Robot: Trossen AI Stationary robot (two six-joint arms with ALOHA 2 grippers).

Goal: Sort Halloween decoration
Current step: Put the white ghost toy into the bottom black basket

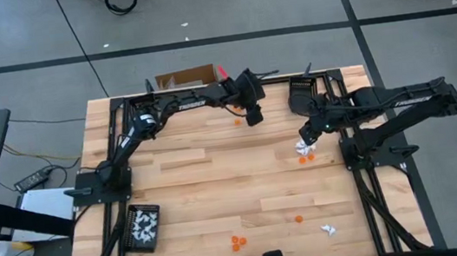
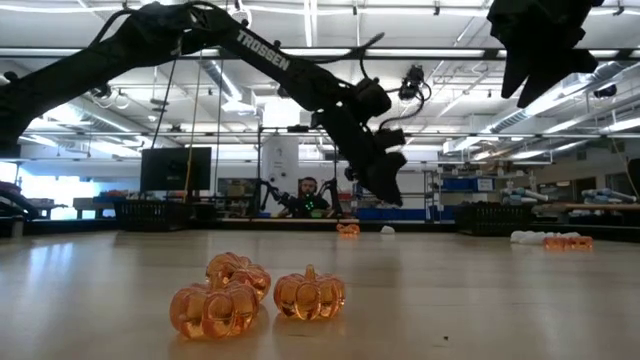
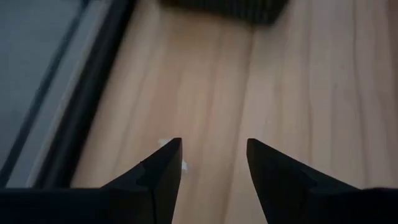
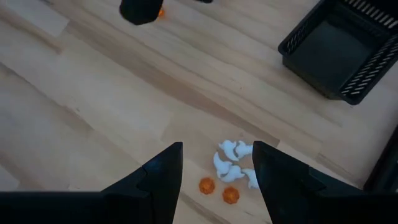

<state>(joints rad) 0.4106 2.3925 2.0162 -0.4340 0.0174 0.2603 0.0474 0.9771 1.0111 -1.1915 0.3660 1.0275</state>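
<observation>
The Halloween decoration lies scattered on the wooden table. A white cluster (image 1: 303,147) and two orange pieces (image 1: 306,159) lie at the right. Two orange pieces lie near the far edge. Three orange pumpkins (image 2: 245,293) sit close to the near edge. My left gripper (image 1: 253,118) hangs open just right of the far orange pieces, its fingers (image 3: 163,163) empty. My right gripper (image 1: 306,133) hovers open over the white cluster (image 4: 233,162), clear of it.
An empty black tray (image 1: 303,93) stands at the far right. Another black tray (image 1: 143,228), holding white pieces, stands at the near left. A cardboard box (image 1: 188,79) sits at the far edge. A single orange piece (image 1: 299,219) and a white one (image 1: 328,229) lie near the front.
</observation>
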